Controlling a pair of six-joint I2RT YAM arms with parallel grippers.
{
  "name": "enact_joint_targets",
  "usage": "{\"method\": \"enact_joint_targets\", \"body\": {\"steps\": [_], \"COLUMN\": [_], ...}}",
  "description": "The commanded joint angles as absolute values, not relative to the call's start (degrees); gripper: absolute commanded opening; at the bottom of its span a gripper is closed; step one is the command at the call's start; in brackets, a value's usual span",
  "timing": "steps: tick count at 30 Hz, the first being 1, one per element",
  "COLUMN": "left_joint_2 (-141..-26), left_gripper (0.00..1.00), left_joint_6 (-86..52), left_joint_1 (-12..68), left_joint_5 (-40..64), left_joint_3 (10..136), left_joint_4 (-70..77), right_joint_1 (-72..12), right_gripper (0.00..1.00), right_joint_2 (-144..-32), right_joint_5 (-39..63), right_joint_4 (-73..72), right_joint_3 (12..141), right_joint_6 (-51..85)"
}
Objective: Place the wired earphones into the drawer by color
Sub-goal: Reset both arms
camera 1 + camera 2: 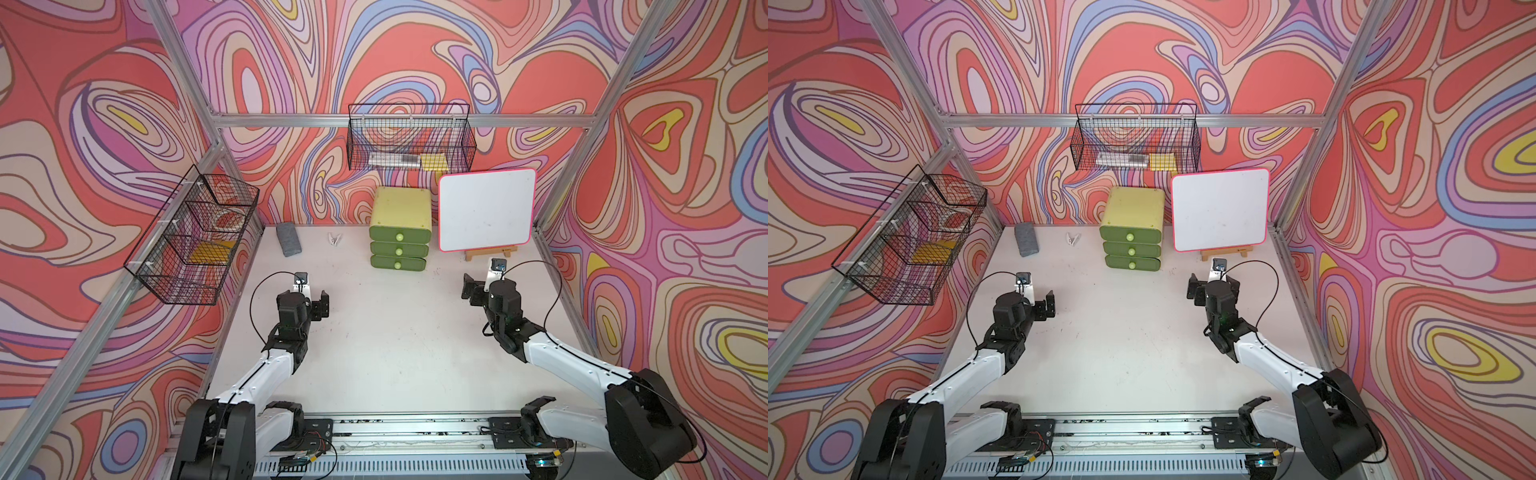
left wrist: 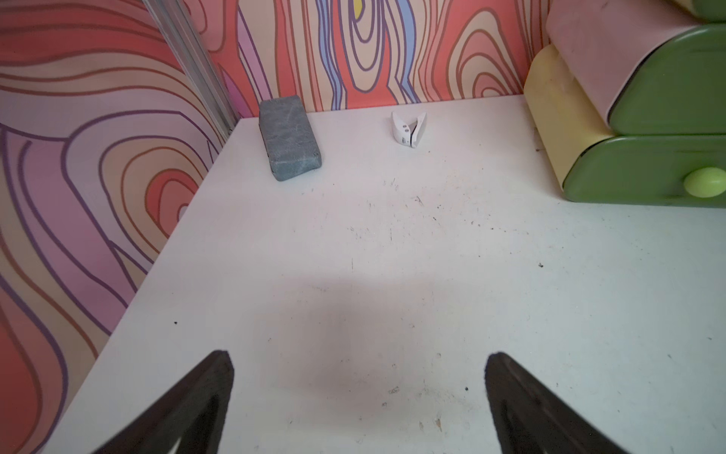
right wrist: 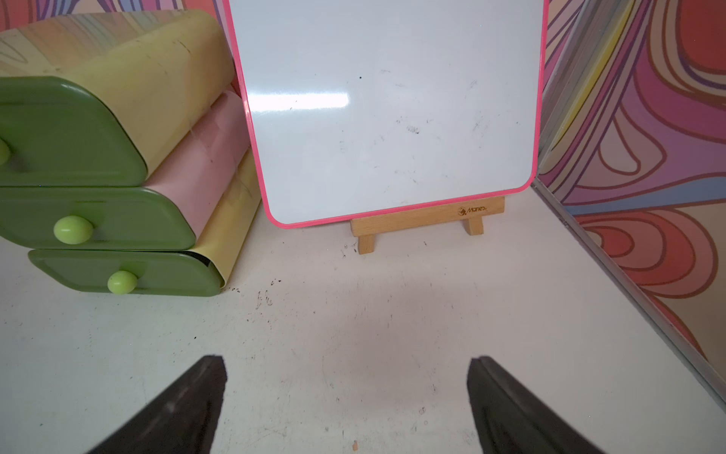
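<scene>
No wired earphones show on the table or in any view. The drawer (image 1: 400, 208) (image 1: 1133, 208) is a pale yellow-green cabinet at the back middle of the table, and its three dark-green drawers are all pushed in. Part of the drawer also shows in the left wrist view (image 2: 648, 169) and the right wrist view (image 3: 98, 220). My left gripper (image 1: 303, 305) (image 1: 1030, 307) (image 2: 359, 355) hovers open over bare table, in front and to the left of the drawer. My right gripper (image 1: 490, 291) (image 1: 1212, 291) (image 3: 346, 358) hovers open in front and to the right of it. Nothing lies between either pair of fingers.
A grey block (image 1: 288, 244) (image 2: 290, 137) and a small white clip (image 1: 335, 239) (image 2: 408, 129) lie at the back left. A pink-rimmed whiteboard (image 1: 486, 210) (image 3: 389, 110) leans on a wooden easel (image 3: 428, 220) right of the drawer. Black wire baskets hang on the back wall (image 1: 409, 139) and the left wall (image 1: 195, 232).
</scene>
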State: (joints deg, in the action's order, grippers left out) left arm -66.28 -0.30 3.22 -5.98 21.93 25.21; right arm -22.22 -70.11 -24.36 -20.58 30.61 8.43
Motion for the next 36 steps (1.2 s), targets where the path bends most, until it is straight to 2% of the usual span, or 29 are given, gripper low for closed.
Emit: {"method": "enact_joint_targets", "body": {"steps": [1, 8, 10, 12, 14, 16, 28, 34, 35, 36], "left_joint_2": [-70.84, -82.46, -89.26, -86.24, -88.37, -87.55, -87.92, -87.95, -87.94, -87.89], "left_gripper": [0.99, 0.99, 0.99, 0.99, 0.99, 0.99, 0.99, 0.99, 0.99, 0.99], "left_joint_6": [-1.69, 1.05, 1.41, 1.44, 0.11, -0.76, -1.06, -1.06, -1.08, -1.06], "left_joint_1": [0.61, -1.1, -1.23, -1.32, -1.89, -2.37, -2.37, -2.37, -2.37, -2.37], "left_joint_5": [2.1, 9.01, 11.06, 9.89, 9.23, 8.16, 7.62, 7.59, 7.59, 7.57], "left_joint_3": [20.68, 20.39, 19.3, 21.85, 20.96, 22.33, 21.7, 21.67, 21.63, 21.71], "left_joint_4": [33.84, 47.54, 57.08, 47.06, 52.52, 47.92, 50.04, 50.19, 50.19, 50.14], "right_joint_1": [-21.44, -17.34, -14.7, -12.86, -11.57, -10.45, -7.48, -6.15, -5.44, -4.82], "right_gripper": [0.98, 0.98, 0.98, 0.98, 0.98, 0.98, 0.98, 0.98, 0.98, 0.98], "right_joint_2": [-72.74, -77.5, -78.72, -79.87, -81.27, -82.82, -85.59, -95.29, -93.75, -94.48], "right_joint_5": [-26.18, -23.94, -21.25, -20.09, -18.8, -17.33, -16.89, -16.79, -15.39, -15.23], "right_joint_4": [-27.72, -36.63, -36.85, -36.74, -37.24, -37.74, -37.93, -57.24, -53.07, -55.87], "right_joint_3": [30.29, 29.2, 29.56, 30.0, 30.18, 30.62, 30.84, 25.55, 25.93, 25.22], "right_joint_6": [4.48, 2.05, 2.92, 2.91, 2.73, 2.4, -1.37, -1.6, -0.32, 0.23]}}
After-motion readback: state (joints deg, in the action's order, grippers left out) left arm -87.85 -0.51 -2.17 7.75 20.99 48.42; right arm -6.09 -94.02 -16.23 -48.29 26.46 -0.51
